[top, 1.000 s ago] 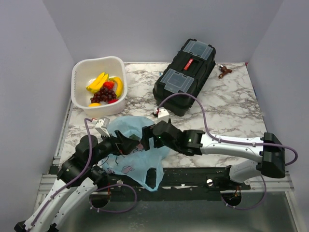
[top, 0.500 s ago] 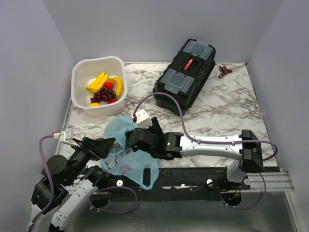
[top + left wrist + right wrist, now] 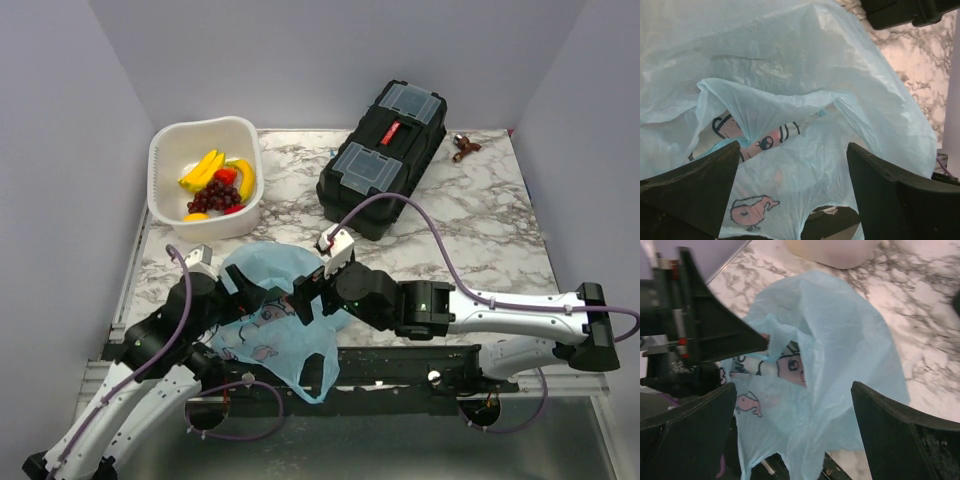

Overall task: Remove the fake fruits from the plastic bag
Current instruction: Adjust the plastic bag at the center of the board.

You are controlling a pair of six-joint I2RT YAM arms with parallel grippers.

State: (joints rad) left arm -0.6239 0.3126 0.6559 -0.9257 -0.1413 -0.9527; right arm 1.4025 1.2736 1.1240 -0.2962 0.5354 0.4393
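The bag lies crumpled at the near edge of the desk, one handle hanging over the edge, with both arms reaching in over it from either side. The fruits sit well apart from it in the white basket at the far left corner: banana, grapes, a red piece and an orange one.

The left end effector is released, fingers spread wide above a raised fold of film. From the right wrist, one of its fingertips appears to touch that fold, though the fold hides the contact itself. The right end effector is released too, spread wide over the bag's middle and holding nothing.

As I judge it, the task is at its last step. The fruits look to be out, and what remains is checking the bag for stragglers. The film lies fairly flat, with no firm lump showing through. The pink and white patches inside are probably the printed cartoons rather than fruit, but the translucent folds make that uncertain.

The next move calls for one end effector to pinch a rim or handle and lift it so the mouth gapes. The other can then look or reach inside. The film is thin and slippery, so the pinch should take a bunched fold, not a single layer.
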